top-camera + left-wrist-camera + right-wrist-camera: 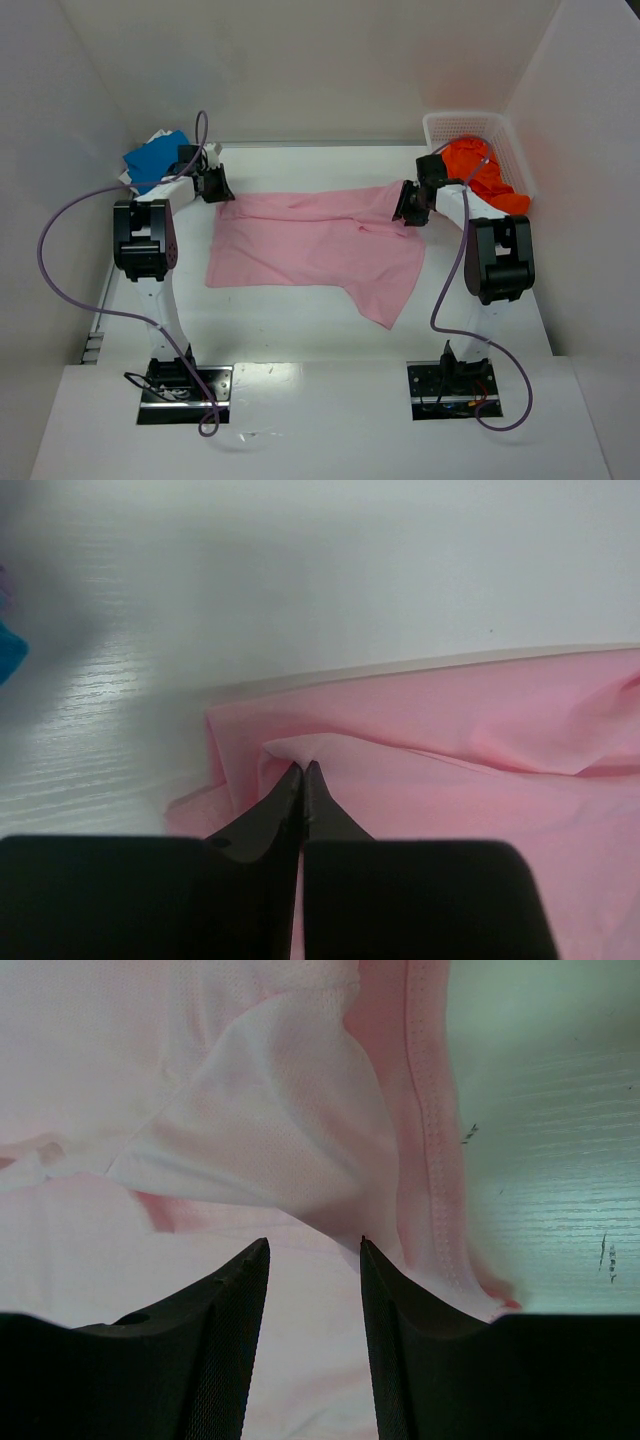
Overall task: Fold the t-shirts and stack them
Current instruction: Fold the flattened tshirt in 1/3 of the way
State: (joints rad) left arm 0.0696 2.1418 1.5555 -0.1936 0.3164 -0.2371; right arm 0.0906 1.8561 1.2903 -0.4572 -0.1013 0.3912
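Observation:
The light pink t-shirt [310, 245] lies spread across the middle of the table, one part trailing toward the front right. My left gripper [218, 190] is at its far left corner, fingers pinched shut on a raised fold of pink cloth [300, 750]. My right gripper [408, 215] is over the shirt's far right end with its jaws apart; pink cloth [270, 1120] lies under and between the fingers [225, 1310], and a stitched hem [430, 1140] runs beside them. The bright blue t-shirt [155, 158] is bunched at the back left. The vivid orange t-shirt [480, 175] lies in the basket.
A white mesh basket [460, 122] stands at the back right corner against the wall. White walls enclose the table on three sides. Purple cables loop beside each arm. Bare table [300, 320] shows in front of the pink shirt.

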